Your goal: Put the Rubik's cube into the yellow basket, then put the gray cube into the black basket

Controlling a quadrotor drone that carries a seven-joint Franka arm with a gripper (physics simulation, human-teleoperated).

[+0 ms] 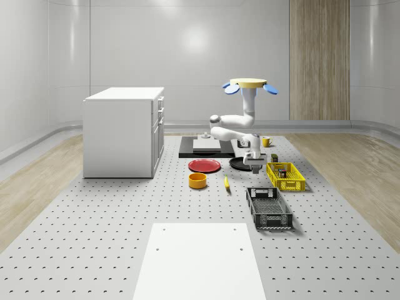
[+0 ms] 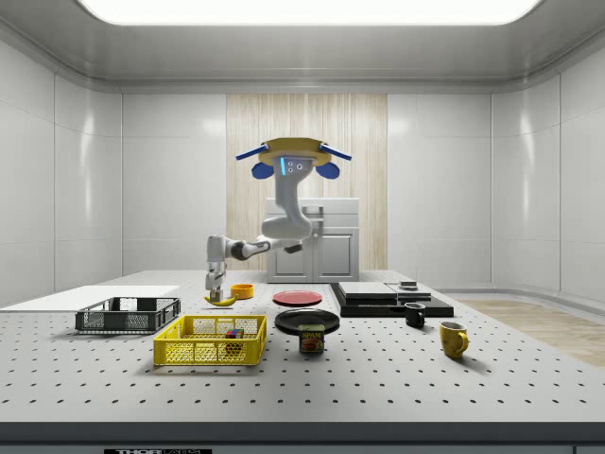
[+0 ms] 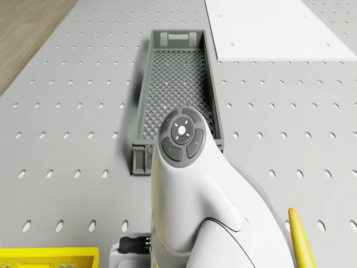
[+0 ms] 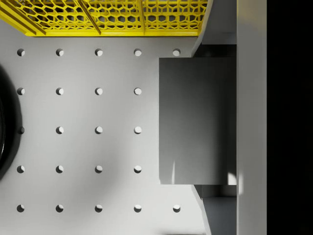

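Grip stage of step 2, by my read: the multicoloured Rubik's cube already sits inside the yellow plastic mesh basket, so step 1 looks done and the plain gray cube is the job now.

Drone hovers over the far part of the perforated gray worktop, roughly above the black round plate, w/ the white arm bent down and fwd. Gripper hangs well above the worktop surface. In the whole-scene view the yellow basket is near it at approx 4 o'clock, and the black mesh basket lies farther off at approx 6 o'clock.

Wrist view: the gray cube sits between the jaws, one finger against each of two opposite faces, no gap visible on either side. So the jaws are closed to cube width and clamped on it, as far as I can see. It's off the worktop now.

Handling, as a judgement: cube looks rigid, smooth-sided, prob. light; no give, so nothing to crush. Flat parallel faces suit a pinch across the middle, which is about where the fingers are. Smooth faces could slip or twist if the grip is off-centre or near an edge. Black basket has upright walls, so the cube needs to clear the rim before release.
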